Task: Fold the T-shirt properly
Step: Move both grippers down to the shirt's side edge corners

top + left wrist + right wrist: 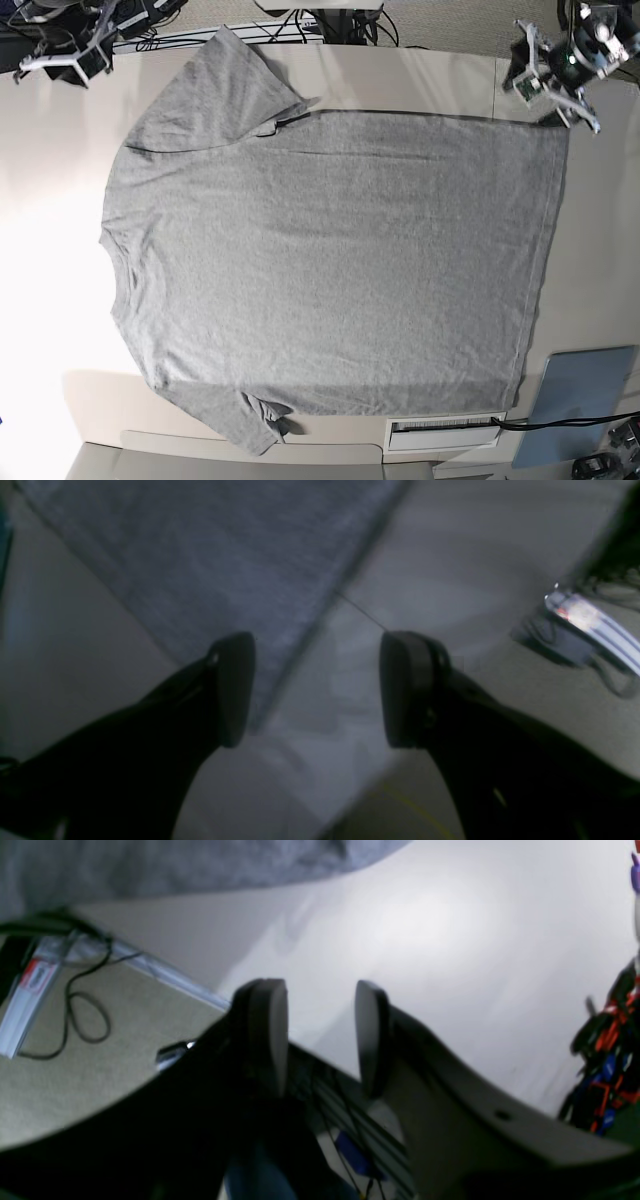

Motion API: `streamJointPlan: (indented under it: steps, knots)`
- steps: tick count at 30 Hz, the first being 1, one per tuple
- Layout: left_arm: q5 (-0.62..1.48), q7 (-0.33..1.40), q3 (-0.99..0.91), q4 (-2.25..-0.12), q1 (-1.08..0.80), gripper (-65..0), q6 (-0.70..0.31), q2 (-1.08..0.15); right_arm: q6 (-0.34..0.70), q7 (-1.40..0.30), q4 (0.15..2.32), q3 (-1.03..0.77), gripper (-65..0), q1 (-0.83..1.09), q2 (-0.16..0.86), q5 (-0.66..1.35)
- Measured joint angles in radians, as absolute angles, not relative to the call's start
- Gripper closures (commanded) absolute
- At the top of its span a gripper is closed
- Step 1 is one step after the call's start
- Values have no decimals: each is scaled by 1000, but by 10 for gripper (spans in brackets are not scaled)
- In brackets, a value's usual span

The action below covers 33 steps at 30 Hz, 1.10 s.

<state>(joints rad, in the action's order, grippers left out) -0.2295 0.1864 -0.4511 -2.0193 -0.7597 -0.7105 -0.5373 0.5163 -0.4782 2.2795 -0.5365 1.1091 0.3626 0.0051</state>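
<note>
Left wrist view: my left tool (pixel 317 690) hangs with its two black pads spread wide and nothing between them; I see a corner of the grey T-shirt (pixel 210 570) below, its hemmed edge running diagonally just past the left pad, and a thin seam in the table top running from that edge toward the right pad. The pale surface (pixel 450 570) fills the rest, and beyond its edge, at upper right, a silvery bar with cables lies on the carpet; the frame is blurred, so finer detail is lost. Right wrist view: my right tool (pixel 321 1037) shows a moderate gap between its pads, holding nothing, poised above the bare white surface (pixel 450 940). A fold of the T-shirt (pixel 175 860) is visible only along the top of this frame, well apart from the pads. Carpet with a looped black cable (pixel 82 1010) lies to the left. Base view: the T-shirt (pixel 330 260) lies spread flat on the surface (pixel 50 250), plain side up, collar toward the frame's left, hem toward the right, one sleeve at the top and one at the bottom. The left tool (pixel 556 88) sits at the shirt's upper right corner; the right tool (pixel 66 60) is at top left, off the cloth.
</note>
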Motion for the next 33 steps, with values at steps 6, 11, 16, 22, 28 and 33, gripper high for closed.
streamJointPlan:
  steps: [6, 11, 16, 22, 28, 33]
  knots:
    - [-235, 175, -417, -1901, -657, -400, -704, -564, 517, -479, 2280, -537, -226, 1074, 362, 5]
    - [-332, 169, -276, -1814, -645, -400, -704, -676, 517, -482, 2280, -537, -226, 1072, 363, 5]
    - [-378, 162, -184, -1764, -644, -400, -554, -748, 517, -488, 2280, -537, -226, 1072, 362, 4]
    - [-378, 148, -152, -1680, -547, -400, -551, -765, 516, -490, 2280, -537, -226, 1072, 363, 4]
    - [-374, 85, -139, -1592, -459, -400, -576, -767, 555, -478, 2280, -537, -226, 1059, 362, -136]
    - [-373, 46, -139, -1542, -419, -399, -572, -758, 712, -384, 2279, -535, -226, 1023, 392, -239]
